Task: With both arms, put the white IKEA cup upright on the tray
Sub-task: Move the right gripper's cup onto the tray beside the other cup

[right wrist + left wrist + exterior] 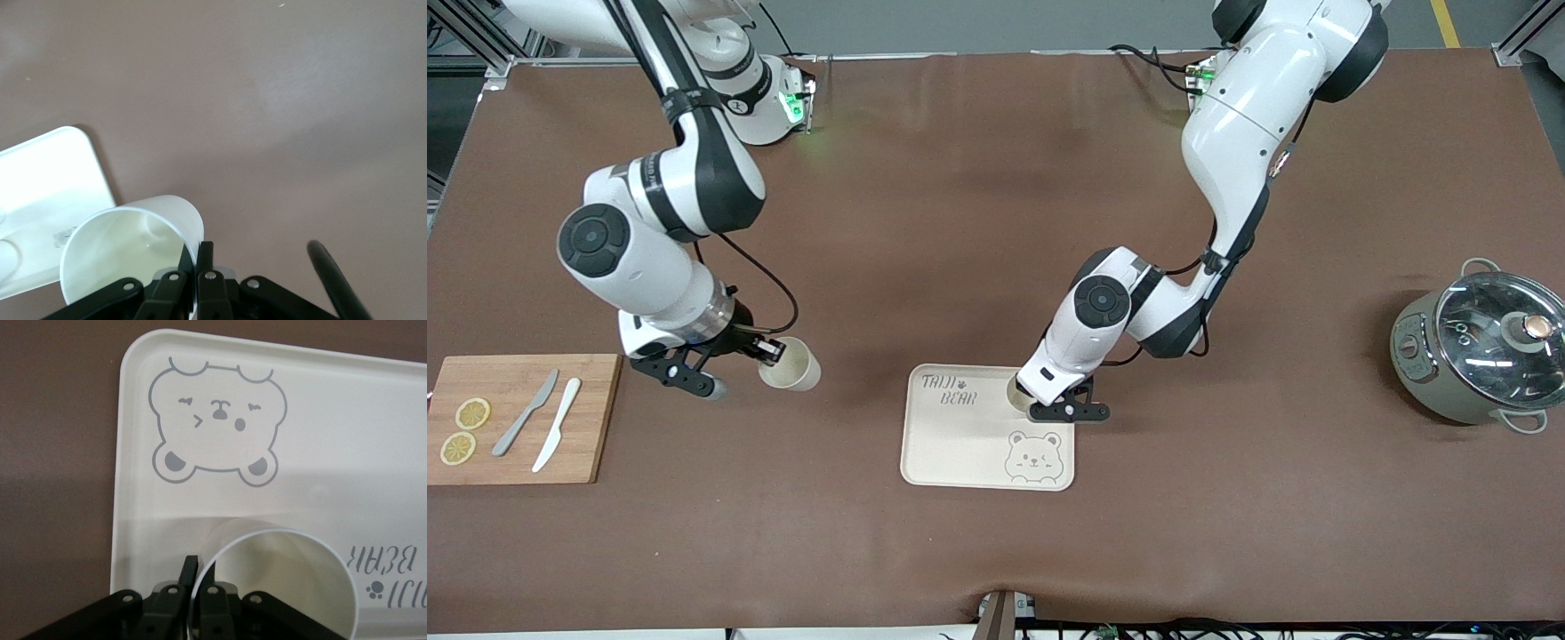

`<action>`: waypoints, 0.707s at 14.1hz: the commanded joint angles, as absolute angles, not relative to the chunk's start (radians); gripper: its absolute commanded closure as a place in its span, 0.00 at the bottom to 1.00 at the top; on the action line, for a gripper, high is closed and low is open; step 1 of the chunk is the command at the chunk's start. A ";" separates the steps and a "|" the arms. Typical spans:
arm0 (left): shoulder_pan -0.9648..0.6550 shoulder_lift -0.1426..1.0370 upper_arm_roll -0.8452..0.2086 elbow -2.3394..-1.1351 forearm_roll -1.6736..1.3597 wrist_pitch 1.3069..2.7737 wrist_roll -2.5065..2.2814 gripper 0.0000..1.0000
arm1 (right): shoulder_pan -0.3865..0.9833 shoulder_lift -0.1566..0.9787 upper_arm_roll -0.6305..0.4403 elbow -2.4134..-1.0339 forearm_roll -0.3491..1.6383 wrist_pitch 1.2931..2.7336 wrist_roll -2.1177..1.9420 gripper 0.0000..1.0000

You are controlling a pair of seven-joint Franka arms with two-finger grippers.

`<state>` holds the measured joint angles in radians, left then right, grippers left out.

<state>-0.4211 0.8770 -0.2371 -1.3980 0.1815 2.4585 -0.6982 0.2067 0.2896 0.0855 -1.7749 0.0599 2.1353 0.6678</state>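
Front view: two white cups are in play — one at the tray (960, 444), one off it toward the right arm's end of the desk (996, 222).
Left end effector (1069, 411): down at the tray's edge farthest from the front camera, clamped on the rim of the first cup (1017, 391); the left wrist view shows one finger inside the wall and one outside, and the cup (280, 580) standing mouth-up on the tray (333, 433).
Right end effector (769, 353): over bare desk between the wooden cutting board (516, 418) and the tray, clamped on the rim of the second cup (791, 364); this cup (130, 250) hangs tilted, its mouth turned partly sideways, clear of the tray.
Progress: roughly half, by my reading — one cup looks set upright on the tray but is not yet released; the second has to be carried over, righted, set down and let go.
Writing: "TAIJI BEAR" in grey with a small paw mark at the tray's corner, plus a winking bear face (1033, 456) at the corner nearest the camera; no brand mark can be read on either cup.
Other things: two lemon slices (464, 431) and two knives (543, 422) lie on the board; a lidded pot (1476, 356) sits toward the left arm's end.
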 commanded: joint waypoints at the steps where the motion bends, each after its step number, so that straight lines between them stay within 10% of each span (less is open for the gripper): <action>1: -0.423 0.838 -0.221 -1.445 0.219 2.413 -0.710 1.00 | 0.228 0.324 0.077 -1.721 0.112 2.128 0.712 1.00; 10: -0.422 0.842 -0.224 -1.431 0.262 2.396 -0.721 1.00 | 0.282 0.377 0.077 -1.688 0.107 2.177 0.816 1.00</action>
